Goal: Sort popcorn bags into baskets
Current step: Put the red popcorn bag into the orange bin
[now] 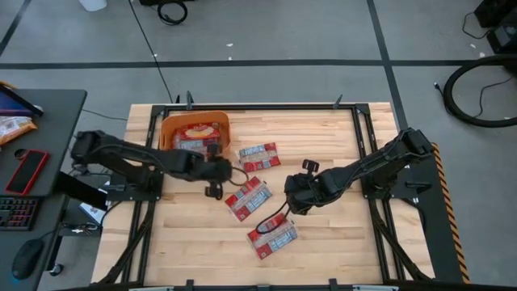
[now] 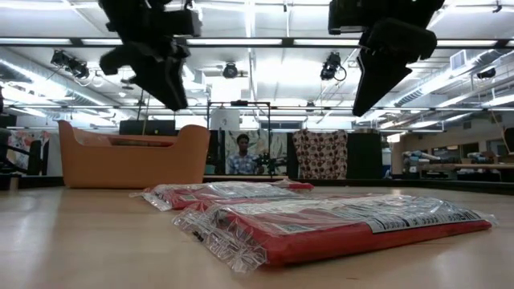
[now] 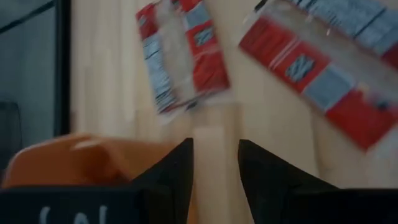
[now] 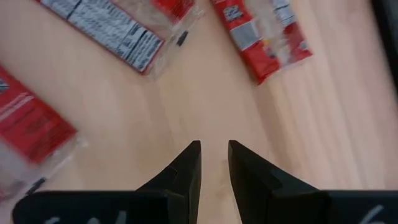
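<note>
At the far left of the overhead frame we see a dark side desk [image 1: 56,113] with a red phone [image 1: 28,171], a keyboard [image 1: 16,214] and a mouse [image 1: 26,259]. Moving right, the orange basket [image 1: 194,129] sits at the upper left of the wooden table [image 1: 194,250], with red packets already lying inside it. The left gripper [image 1: 215,173] hangs just below and right of the basket's lower right corner; in its wrist picture we find its fingers [image 3: 180,168] slightly apart with bare wood showing between them, holding nothing.

Right of the basket, one popcorn bag [image 1: 259,156] lies near the frame's centre. A second bag [image 1: 247,198] lies below it, tilted, and a third bag [image 1: 272,238] lies lower still, toward the bottom centre.

Further right, the right gripper [image 1: 296,194] hovers over bare wood beside the second bag, above the third. Its fingers [image 4: 186,168] stand narrowly apart over the table, gripping nothing.
</note>
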Motion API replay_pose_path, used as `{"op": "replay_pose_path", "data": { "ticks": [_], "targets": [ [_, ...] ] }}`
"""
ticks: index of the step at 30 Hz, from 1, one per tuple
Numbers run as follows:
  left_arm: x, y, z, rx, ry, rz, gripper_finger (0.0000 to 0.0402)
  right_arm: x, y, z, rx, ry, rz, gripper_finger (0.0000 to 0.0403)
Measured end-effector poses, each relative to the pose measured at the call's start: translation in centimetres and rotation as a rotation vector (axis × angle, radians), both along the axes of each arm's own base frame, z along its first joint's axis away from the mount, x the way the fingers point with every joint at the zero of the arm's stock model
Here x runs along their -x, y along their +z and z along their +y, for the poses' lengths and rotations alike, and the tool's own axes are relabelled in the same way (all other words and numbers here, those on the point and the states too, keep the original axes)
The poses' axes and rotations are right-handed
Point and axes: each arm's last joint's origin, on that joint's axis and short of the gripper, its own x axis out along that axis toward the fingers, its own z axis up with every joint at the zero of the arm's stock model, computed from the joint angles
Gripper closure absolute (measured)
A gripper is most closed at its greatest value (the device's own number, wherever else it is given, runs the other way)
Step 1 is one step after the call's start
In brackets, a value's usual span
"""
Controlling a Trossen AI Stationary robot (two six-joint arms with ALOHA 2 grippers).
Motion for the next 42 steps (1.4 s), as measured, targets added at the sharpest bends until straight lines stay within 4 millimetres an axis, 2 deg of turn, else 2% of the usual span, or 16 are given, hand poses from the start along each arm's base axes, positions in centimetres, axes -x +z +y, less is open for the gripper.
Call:
{"op": "replay_pose_path", "data": {
  "ticks": [7,12,17,20,25,29,33,39,42],
  "targets": [
    [-4.1,-4.2,-1.4,0.071,0.068,-0.088,0.0271,0.0,-0.1,0.0,-0.052,-0.040,-0.007,0.0316],
    [-6.6,-6.5,-1.4,0.010,0.055,-0.159,0.0252,-0.1,0.0,0.0,-0.054,-0.040,-0.012,0.0316],
    [-8.2,-8.3,0.2,-0.100,0.038,-0.160,0.0212,-0.2,0.0,0.0,-0.061,-0.042,-0.025,0.0316],
    [-8.7,-9.4,1.3,-0.084,0.031,-0.144,0.0196,-0.2,0.0,0.1,-0.062,-0.041,-0.028,0.0316],
    [-9.0,-11.4,3.2,0.008,0.030,-0.093,0.0189,-0.2,0.0,0.1,-0.057,-0.042,-0.032,0.0316],
    [-9.2,-12.4,4.3,-0.010,0.071,-0.076,0.0192,-0.3,0.0,0.1,-0.053,-0.042,-0.044,0.0316],
    [-9.2,-12.6,4.6,-0.013,0.060,-0.061,0.0235,-0.5,0.1,0.1,-0.058,-0.036,-0.060,0.0316],
    [-8.7,-12.0,3.8,-0.042,0.013,-0.019,0.0371,-0.5,0.1,0.1,-0.048,-0.021,-0.062,0.0316],
    [-8.0,-10.8,3.1,-0.066,-0.008,0.005,0.0390,-0.5,0.1,0.1,-0.044,-0.020,-0.063,0.0316]
  ]
}}
